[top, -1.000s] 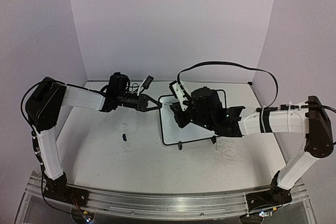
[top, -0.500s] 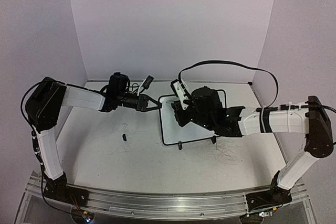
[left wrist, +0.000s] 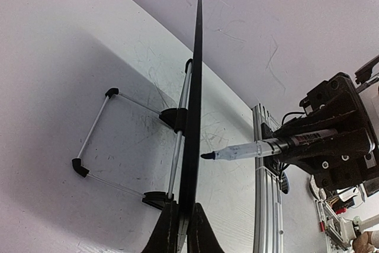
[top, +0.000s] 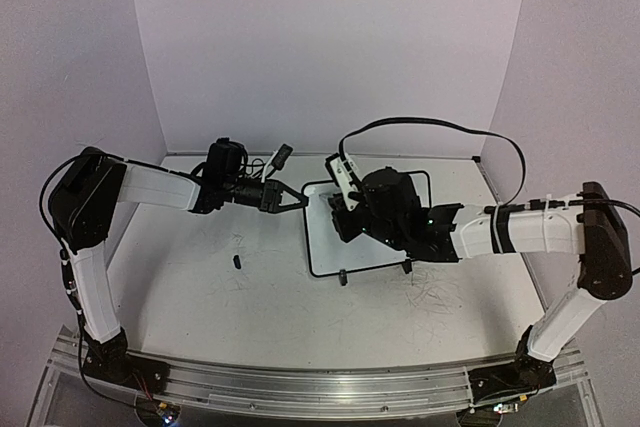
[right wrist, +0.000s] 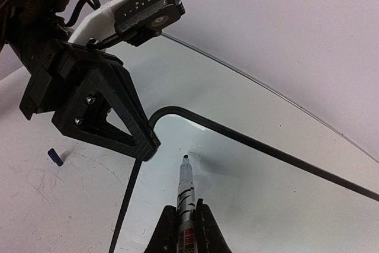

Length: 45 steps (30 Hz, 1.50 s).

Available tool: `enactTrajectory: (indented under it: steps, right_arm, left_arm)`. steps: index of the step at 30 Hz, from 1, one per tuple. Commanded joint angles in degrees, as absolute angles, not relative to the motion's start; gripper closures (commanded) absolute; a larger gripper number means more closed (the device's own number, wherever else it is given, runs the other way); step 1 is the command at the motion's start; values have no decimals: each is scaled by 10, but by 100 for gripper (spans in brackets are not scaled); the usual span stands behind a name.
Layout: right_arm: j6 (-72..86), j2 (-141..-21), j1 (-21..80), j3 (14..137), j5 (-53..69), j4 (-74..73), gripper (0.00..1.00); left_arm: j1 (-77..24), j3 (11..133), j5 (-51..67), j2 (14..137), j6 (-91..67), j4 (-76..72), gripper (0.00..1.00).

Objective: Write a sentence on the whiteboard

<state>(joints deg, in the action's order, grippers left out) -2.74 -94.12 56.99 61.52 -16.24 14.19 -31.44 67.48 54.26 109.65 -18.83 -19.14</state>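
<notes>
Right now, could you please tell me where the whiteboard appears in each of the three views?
Top external: the whiteboard sits at centre, partly under the right gripper.
Left wrist: the whiteboard is edge-on, a thin dark line up the middle.
Right wrist: the whiteboard fills the lower right, glossy face towards the camera.
Shared landmark: the left gripper, clamped on the board's edge in every view.
</notes>
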Motion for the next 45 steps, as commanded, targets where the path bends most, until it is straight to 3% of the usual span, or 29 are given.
enactTrajectory:
  steps: [1, 45]
  right_arm:
    - [-21, -953, 573, 633, -182, 167, 100]
    - [-9, -983, 573, 646, -137, 159, 100]
  left_arm:
    - [-314, 674, 551, 1083, -195, -200, 100]
    - [-317, 674, 551, 1078, -196, -200, 100]
